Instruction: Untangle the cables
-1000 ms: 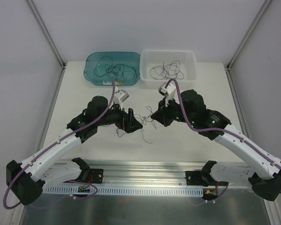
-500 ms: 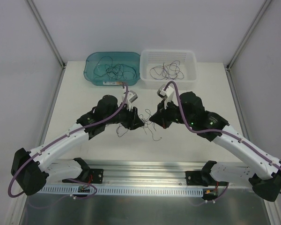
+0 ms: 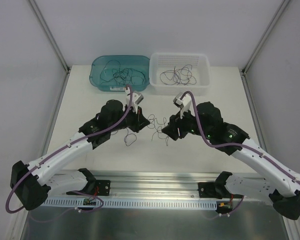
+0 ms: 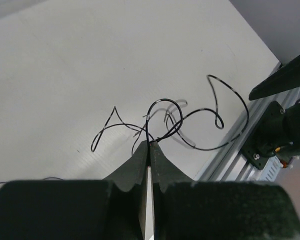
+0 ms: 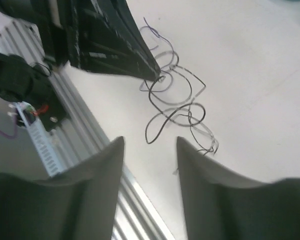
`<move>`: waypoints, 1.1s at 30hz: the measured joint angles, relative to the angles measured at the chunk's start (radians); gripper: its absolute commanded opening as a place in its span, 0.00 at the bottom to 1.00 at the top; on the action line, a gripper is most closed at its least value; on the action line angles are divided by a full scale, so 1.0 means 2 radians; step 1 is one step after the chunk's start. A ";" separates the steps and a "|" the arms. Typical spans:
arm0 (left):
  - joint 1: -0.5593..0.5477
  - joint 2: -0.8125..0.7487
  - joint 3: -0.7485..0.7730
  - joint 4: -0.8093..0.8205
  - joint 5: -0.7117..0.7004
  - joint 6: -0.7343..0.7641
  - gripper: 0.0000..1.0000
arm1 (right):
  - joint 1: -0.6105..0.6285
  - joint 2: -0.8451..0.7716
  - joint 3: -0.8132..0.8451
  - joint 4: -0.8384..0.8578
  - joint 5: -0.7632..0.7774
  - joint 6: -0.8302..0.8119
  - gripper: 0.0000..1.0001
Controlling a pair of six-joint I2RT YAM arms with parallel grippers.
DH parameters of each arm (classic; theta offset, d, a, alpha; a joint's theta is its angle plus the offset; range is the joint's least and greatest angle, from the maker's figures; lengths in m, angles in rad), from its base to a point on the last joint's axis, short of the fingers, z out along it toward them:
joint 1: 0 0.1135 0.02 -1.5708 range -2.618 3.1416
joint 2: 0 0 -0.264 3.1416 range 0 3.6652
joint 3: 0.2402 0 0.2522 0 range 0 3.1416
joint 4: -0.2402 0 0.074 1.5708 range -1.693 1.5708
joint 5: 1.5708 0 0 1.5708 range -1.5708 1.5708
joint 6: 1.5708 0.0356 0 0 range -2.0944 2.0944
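A plain white counter (image 3: 75, 100) lies under soft, even light, closed in by pale grey walls (image 3: 155, 25) behind and at both sides, with slanting metal posts (image 3: 49, 32) at the rear corners and an aluminium rail (image 3: 155, 190) along its near edge.

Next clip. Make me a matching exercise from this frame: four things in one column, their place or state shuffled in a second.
1. left tool
2. right tool
3. teal bin
4. white basket

A. open, holding nothing
B. far edge, right side
C. shut on a cable
D. far edge, left side

Pairs: 1-C, 2-A, 3-D, 4-B
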 measured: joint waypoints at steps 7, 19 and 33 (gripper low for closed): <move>0.024 0.000 0.064 0.001 -0.047 0.000 0.00 | 0.000 -0.037 0.000 -0.029 0.038 -0.010 0.88; 0.186 0.129 0.297 -0.004 -0.054 -0.006 0.00 | -0.001 -0.148 -0.053 -0.087 0.111 -0.013 0.97; 0.300 0.397 0.441 -0.006 -0.104 -0.008 0.87 | -0.001 -0.162 -0.117 -0.104 0.125 0.009 0.97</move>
